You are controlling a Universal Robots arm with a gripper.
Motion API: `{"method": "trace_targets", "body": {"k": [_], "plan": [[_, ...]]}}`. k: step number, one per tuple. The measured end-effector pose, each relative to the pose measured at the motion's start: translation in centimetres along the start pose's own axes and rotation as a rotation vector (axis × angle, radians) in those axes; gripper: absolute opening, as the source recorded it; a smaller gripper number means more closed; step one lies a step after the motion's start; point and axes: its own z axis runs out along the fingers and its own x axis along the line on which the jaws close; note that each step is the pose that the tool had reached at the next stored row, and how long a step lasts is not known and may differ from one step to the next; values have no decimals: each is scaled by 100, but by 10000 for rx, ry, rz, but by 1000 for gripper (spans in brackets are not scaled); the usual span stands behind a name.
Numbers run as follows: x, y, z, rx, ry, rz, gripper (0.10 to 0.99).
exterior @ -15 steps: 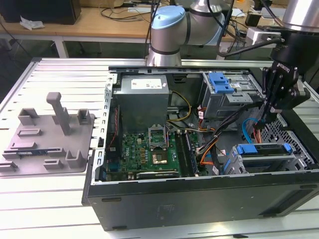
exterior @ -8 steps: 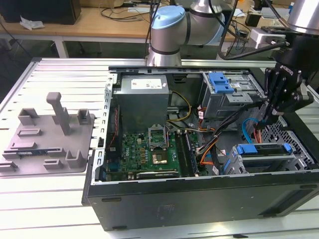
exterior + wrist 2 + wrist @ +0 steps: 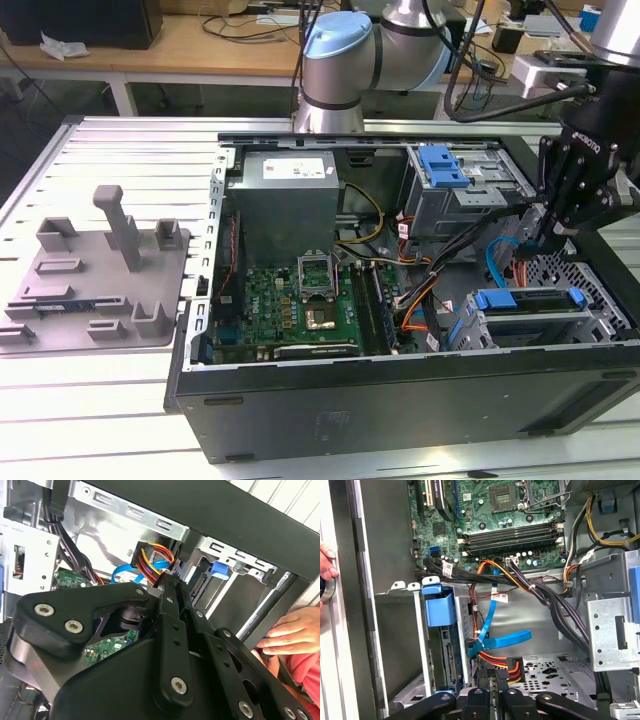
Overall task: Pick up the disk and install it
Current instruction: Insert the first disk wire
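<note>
The disk point(image 3: 533, 314) stands on edge in the lower drive bay at the case's front corner, on the exterior view's right, silver with its blue carrier round it. The first wrist view shows the disk point(image 3: 451, 660) edge-on behind the carrier's blue tab point(image 3: 438, 606). My gripper point(image 3: 548, 238) hangs inside the case just behind that bay. Its fingers are shut, with their tips on the black power connector point(image 3: 508, 669) and its red, orange and yellow wires. In the second wrist view the gripper point(image 3: 170, 580) meets those same wires point(image 3: 150, 562).
A grey plastic tray point(image 3: 100, 270) with upright posts lies outside the case on the exterior view's left. A blue data cable point(image 3: 495, 641) loops beside the connector. The motherboard point(image 3: 290, 300) and upper drive cage point(image 3: 455, 185) sit close by. A person's hand point(image 3: 290, 630) is beyond the case edge.
</note>
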Motion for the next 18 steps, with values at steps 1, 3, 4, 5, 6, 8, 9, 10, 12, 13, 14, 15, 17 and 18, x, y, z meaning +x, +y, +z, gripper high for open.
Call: {"method": "trace_targets", "body": {"k": [1, 3, 4, 5, 6, 8, 9, 10, 12, 13, 14, 15, 17, 18], "plan": [[12, -1, -2, -1, -17, -4, 165], [38, -4, -6, -4, -55, -13, 165], [49, -5, -7, -5, -74, -17, 165], [62, -6, -8, -6, -99, -22, 165], [74, -7, -8, -8, -126, -27, 165], [104, -10, -4, -11, -178, -44, 165], [118, -12, -2, -9, -185, -64, 165], [129, -13, 0, -5, -187, -89, 165], [167, -17, 6, 8, -188, -180, 165], [180, -18, 8, 18, -189, -248, 165], [186, -19, 9, 25, -190, -297, 165], [191, -19, 10, 30, -191, -334, 165], [213, -21, 13, 50, -193, -477, 165], [226, -23, 15, 60, -194, -546, 165]]}}
